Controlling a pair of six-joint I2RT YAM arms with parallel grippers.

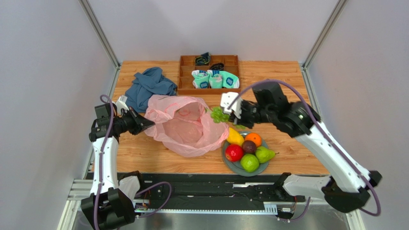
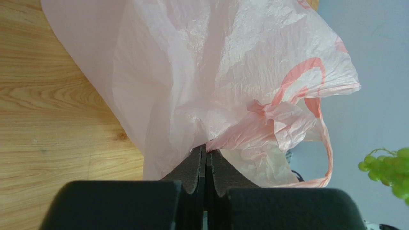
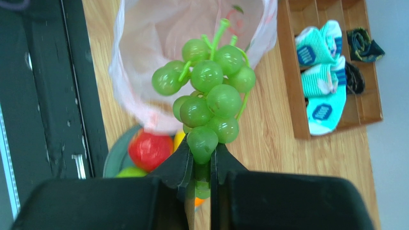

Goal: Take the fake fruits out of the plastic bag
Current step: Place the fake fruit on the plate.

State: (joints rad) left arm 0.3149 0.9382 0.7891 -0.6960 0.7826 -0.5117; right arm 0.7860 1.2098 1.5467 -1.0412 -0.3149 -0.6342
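Step in hand: lifting the green grapes clear of the plastic bag.

Right fingers nearly closed, pinching the lowest grape of the bunch. Bunch held in the air just beside the bag's mouth, on the side towards the grey plate. Contact with the film not determinable.

Left fingers fully closed on a gathered fold of the bag's rim, holding the mouth raised and open towards the right arm. Bag resting on the counter between the two arms, its lower edge just beside the plate.

On the plate, packed close together: lemon, orange, plum, red apple, green apple, pear.

No further fruit seen inside the bag from above. Folds of film not fully visible, so emptiness not confirmed.

Judged near completion, with the grapes apparently the last item.

Required next: a swing of the bunch over the plate or the bare counter beside it, a lowering, then release by the right fingers. Little free room on the plate, hence some risk of the bunch sliding off the heap or nudging the orange. Advisable to keep the left hold until set-down.
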